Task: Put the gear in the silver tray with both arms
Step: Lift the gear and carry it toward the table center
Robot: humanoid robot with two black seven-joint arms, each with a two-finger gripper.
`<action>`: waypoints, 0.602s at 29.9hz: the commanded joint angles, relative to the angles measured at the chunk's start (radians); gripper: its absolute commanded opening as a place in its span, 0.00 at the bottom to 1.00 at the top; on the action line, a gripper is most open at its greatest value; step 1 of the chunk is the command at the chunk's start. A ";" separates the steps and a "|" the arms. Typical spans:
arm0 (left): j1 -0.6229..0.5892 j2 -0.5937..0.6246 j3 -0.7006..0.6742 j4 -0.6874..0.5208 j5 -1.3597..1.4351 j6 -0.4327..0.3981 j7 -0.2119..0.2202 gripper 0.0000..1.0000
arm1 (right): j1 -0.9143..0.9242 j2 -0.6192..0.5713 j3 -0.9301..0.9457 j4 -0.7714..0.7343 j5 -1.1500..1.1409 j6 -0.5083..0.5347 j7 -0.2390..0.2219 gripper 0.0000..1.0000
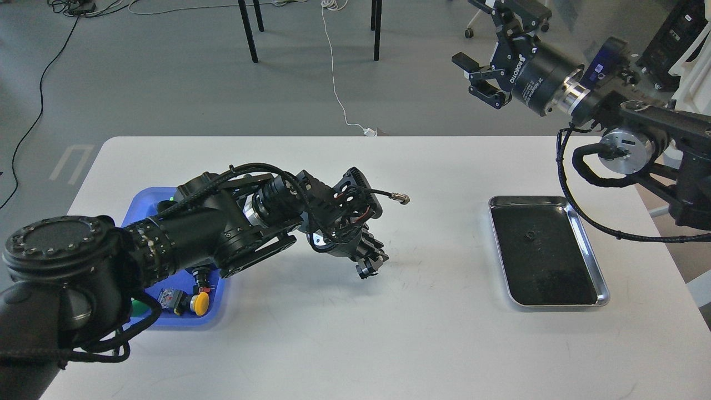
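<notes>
The silver tray (pixel 591 261) lies on the right of the white table, with a dark floor that bears one small dark speck. My left gripper (pixel 368 268) points down just above the table's middle, well left of the tray. Its dark fingers sit close together, and I cannot make out a gear or anything else between them. My right gripper (pixel 473 32) is open and empty, held high beyond the table's far edge, above and behind the tray. No gear shows clearly anywhere.
A blue plastic tray (pixel 219 303) at the left, mostly hidden under my left arm, holds push buttons, one yellow (pixel 199 303). A cable plug (pixel 401 197) sticks out from my left wrist. Chair legs and cables are on the floor behind the table.
</notes>
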 commanded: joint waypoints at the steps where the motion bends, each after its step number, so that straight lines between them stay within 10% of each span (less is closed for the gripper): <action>1: 0.002 0.000 -0.001 -0.015 0.000 -0.001 0.000 0.18 | 0.000 0.000 0.000 -0.001 -0.001 -0.002 0.000 0.97; 18: 0.027 0.000 0.000 -0.065 0.000 -0.001 0.000 0.31 | -0.011 -0.009 0.000 -0.001 -0.001 -0.002 0.000 0.97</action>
